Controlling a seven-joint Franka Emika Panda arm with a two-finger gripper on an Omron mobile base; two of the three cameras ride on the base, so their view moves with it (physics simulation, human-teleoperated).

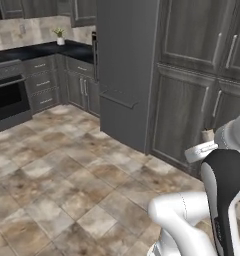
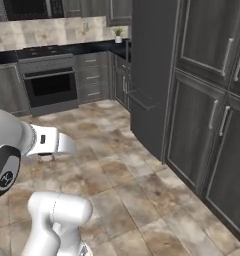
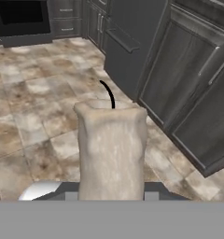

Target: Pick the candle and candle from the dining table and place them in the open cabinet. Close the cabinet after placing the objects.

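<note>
A cream-beige lumpy candle [image 3: 111, 144] with a curved black wick stands upright between my fingertips, close up in the hand view. My gripper [image 3: 111, 193] is shut on its lower part. From the left base, the candle [image 1: 207, 135] pokes up above the white hand [image 1: 201, 151], in front of the tall grey doors. The gripper is held above the tiled floor. The dining table and the open cabinet are out of view.
Tall grey panelled doors [image 1: 184, 110] with bar handles stand shut on the right, beside a plain grey tall panel [image 1: 124, 75]. An oven [image 2: 51, 85] and a black counter with a small plant [image 1: 59, 35] line the far wall. Tiled floor [image 1: 67, 185] lies open ahead.
</note>
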